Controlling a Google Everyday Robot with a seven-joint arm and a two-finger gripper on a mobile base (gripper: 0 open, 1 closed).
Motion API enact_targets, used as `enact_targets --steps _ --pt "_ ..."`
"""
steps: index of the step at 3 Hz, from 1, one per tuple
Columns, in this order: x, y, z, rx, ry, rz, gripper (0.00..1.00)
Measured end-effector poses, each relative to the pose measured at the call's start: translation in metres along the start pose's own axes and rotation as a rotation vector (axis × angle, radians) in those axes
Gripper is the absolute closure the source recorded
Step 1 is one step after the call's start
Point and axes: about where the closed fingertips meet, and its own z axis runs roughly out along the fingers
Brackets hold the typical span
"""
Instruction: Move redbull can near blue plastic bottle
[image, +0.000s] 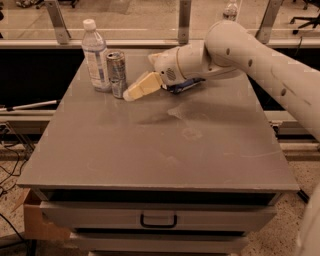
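I see a scuffed grey tabletop (150, 150) above a drawer (158, 219), standing on a speckled floor with a metal railing (150, 43) behind it. At the far left corner the blue plastic bottle (95, 55) stands upright. The redbull can (116, 73) is upright just to its right, about touching. I cannot read either label. The white arm (260, 55) reaches in low from the right. Its gripper (140, 76) points left, jaws spread, the can outside them and the lower tip just beside the can's base. A dark blue bag (182, 86) lies under the wrist.
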Motion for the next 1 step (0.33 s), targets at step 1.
enact_targets --steps 1 --pt "-0.0001 0.0061 -0.0071 0.011 0.021 -0.003 0.00"
